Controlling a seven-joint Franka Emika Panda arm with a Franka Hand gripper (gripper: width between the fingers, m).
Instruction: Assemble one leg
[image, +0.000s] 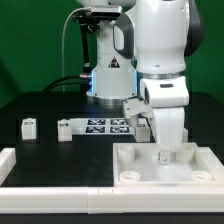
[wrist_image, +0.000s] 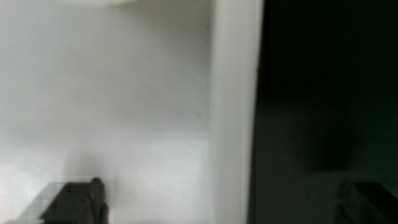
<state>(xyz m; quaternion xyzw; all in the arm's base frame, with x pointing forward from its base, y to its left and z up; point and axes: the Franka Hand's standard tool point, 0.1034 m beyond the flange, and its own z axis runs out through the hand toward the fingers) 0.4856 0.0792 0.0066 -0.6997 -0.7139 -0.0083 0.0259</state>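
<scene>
The gripper (image: 165, 152) points straight down and stands low over the large flat white panel (image: 140, 166) at the exterior view's right. In the wrist view the gripper (wrist_image: 217, 205) is open: its dark fingertips (wrist_image: 75, 200) stand wide apart with the panel's edge between them. They straddle the panel's edge, with the white panel surface (wrist_image: 125, 110) on one side and dark table on the other. Two small white legs with marker tags lie on the table at the exterior view's left, one (image: 30, 126) and another (image: 65, 129). A third leg (image: 133, 108) lies tilted beside the arm.
The marker board (image: 105, 126) lies behind the panel, in the middle of the table. A raised white border piece (image: 15, 163) runs along the exterior view's left front. The arm's base and cables (image: 100, 60) stand at the back.
</scene>
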